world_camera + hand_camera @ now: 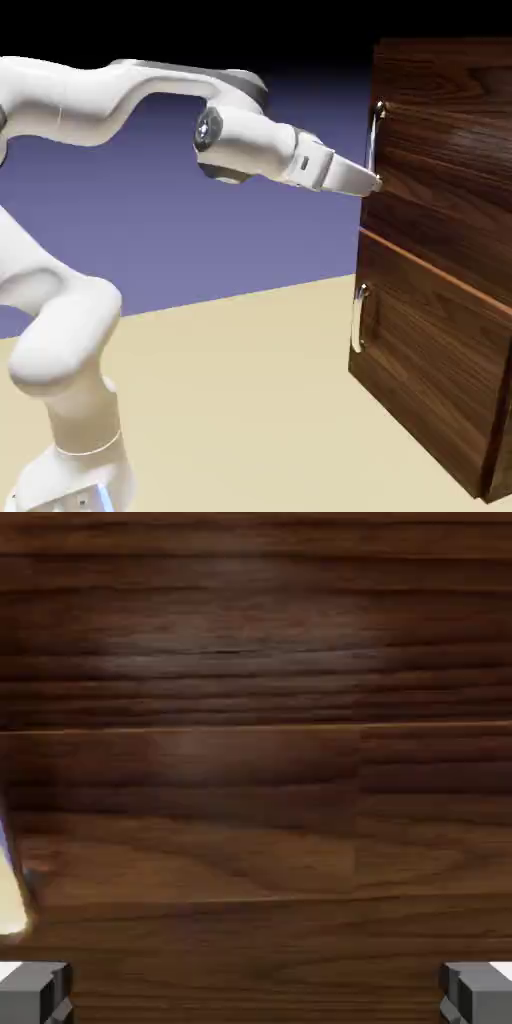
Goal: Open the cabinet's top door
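As I judge it, I am at the reaching step: my grey two-fingered pincer [256, 994] is spread wide, nothing pinched between its tips. The top door [445, 165], the upper dark walnut-grained panel, lies at two o'clock from the exterior view's centre and looks shut. Its curved silver bar handle [373, 142] rises toward twelve o'clock from my fingertips, which appear at or very near its lower end. Next I should line up so the bar sits between my fingers, then close and pull the door outward; closing off-line could miss it.

Whether I touch the handle I cannot tell; my hand overlaps its foot. My hand view shows mostly brown wood grain, with no handle I can make out and a pale sliver [11, 902] at eight o'clock. The cabinet is cut off at three o'clock.
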`<action>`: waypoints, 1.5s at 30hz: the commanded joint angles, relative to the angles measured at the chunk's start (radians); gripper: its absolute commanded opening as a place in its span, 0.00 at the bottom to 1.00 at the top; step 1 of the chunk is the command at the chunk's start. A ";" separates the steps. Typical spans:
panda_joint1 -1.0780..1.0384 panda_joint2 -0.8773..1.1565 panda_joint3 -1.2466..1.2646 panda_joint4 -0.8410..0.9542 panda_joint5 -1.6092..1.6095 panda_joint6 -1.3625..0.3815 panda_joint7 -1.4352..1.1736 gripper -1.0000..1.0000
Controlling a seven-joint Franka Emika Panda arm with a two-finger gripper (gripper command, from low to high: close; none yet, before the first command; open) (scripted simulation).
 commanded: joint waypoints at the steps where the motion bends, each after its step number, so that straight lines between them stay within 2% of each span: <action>1: -0.013 -0.003 0.014 0.009 0.044 -0.001 -0.034 0.50; 27: -0.358 -0.068 0.372 0.244 1.175 -0.027 -0.930 0.50; 29: -0.359 -0.068 0.374 0.245 1.180 -0.027 -0.934 0.50; 35: -0.557 0.022 0.526 0.383 1.214 -0.042 -0.973 0.50; 36: -0.557 0.022 0.526 0.383 1.214 -0.042 -0.973 0.00; 45: -0.267 0.030 0.284 0.223 1.042 -0.129 -0.911 0.00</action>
